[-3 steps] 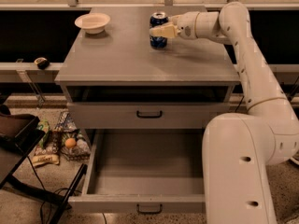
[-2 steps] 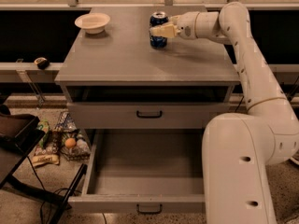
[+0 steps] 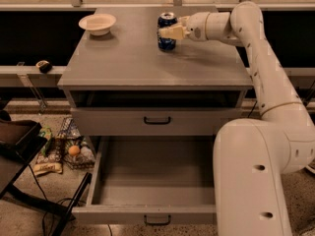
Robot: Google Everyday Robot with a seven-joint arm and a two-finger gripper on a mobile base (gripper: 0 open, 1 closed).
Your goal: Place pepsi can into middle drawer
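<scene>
Grey and pulled out below the bench's front edge, the middle drawer (image 3: 123,214) gapes under the shut upper drawer (image 3: 113,122). About midway back on the top, right of centre, the pepsi can (image 3: 166,43) stands upright, clasped by the gripper (image 3: 166,32) from the right. A white bowl (image 3: 97,23) sits at the rear-left corner.

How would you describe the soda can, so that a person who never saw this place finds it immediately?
Start at the grey cabinet top. About midway back, right of centre, stands a small dark blue can with a silver top, and the robot's claw is at it from the right. Unlike the white bowl at the far left, it is dark and upright.
</scene>
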